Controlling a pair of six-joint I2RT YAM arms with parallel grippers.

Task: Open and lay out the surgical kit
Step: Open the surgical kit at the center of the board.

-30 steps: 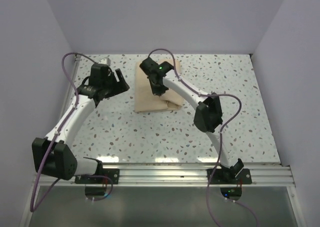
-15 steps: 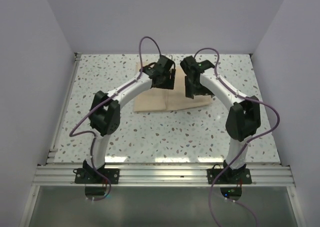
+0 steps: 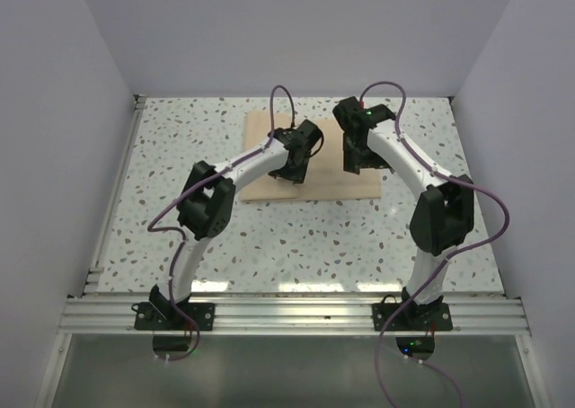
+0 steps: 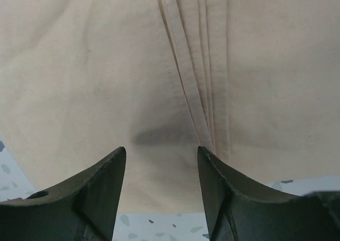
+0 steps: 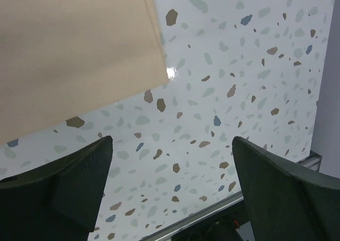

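One cloth wrap [image 3: 325,181], wider than before

Lab enclosure: white walls [image 3: 269,31], speckled table [image 3: 314,237]

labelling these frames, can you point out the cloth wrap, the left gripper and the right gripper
cloth wrap [image 3: 328,185], top view, bare near part between the arms
left gripper [image 4: 160,153], left wrist view, midway between its fingertips
right gripper [image 5: 171,143], right wrist view, midway between its fingertips
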